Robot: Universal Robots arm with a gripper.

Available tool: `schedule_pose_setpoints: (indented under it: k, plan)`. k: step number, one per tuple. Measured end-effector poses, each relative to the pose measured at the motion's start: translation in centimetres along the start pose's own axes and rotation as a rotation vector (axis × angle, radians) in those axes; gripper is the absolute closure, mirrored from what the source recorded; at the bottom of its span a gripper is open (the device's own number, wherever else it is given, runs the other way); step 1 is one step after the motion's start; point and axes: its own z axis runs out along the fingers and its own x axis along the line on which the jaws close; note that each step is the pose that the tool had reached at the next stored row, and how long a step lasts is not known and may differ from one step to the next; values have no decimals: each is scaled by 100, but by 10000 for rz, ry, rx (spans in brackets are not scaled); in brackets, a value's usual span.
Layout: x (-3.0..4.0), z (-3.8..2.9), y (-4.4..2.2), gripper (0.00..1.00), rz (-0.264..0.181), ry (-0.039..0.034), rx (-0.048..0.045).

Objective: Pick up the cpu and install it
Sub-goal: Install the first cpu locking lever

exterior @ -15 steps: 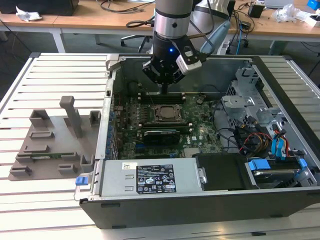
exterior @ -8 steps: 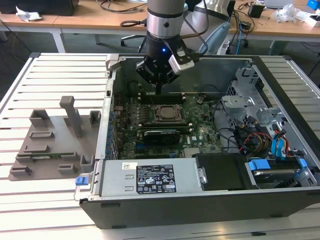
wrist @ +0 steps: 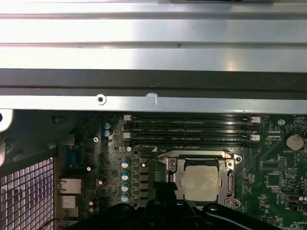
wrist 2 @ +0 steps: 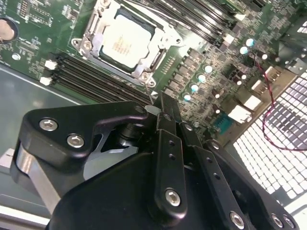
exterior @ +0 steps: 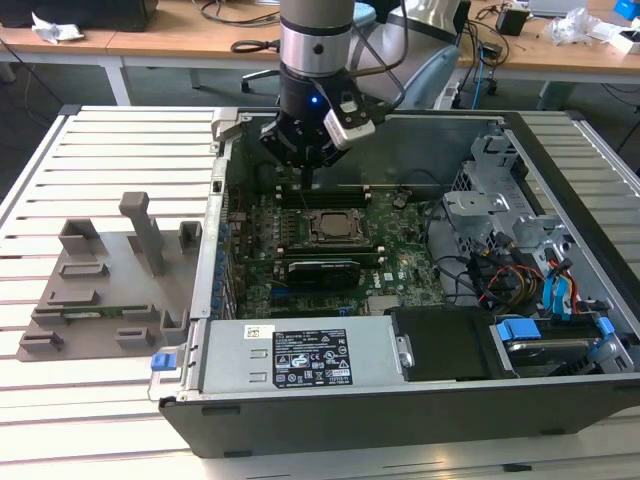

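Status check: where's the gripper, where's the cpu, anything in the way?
Gripper above the motherboard, beside the socket; fingers closed, holding nothing. Cpu seated in the socket frame. Nothing lying over the chip.

Silver arm w/ black wrist, blue LED; black end effector (wrist 2: 163,103), silver screws, grey cam box

White label (exterior: 311,358) on power supply cover, front of computer case (exterior: 420,400): print present, illegible. Faint markings on cpu (wrist 2: 125,42): unreadable.
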Motion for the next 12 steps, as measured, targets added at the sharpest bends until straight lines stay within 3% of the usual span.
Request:
schedule_pose_setpoints:
  k: [12]
  plan:
    - [181,3,1,89,0,0,-1]
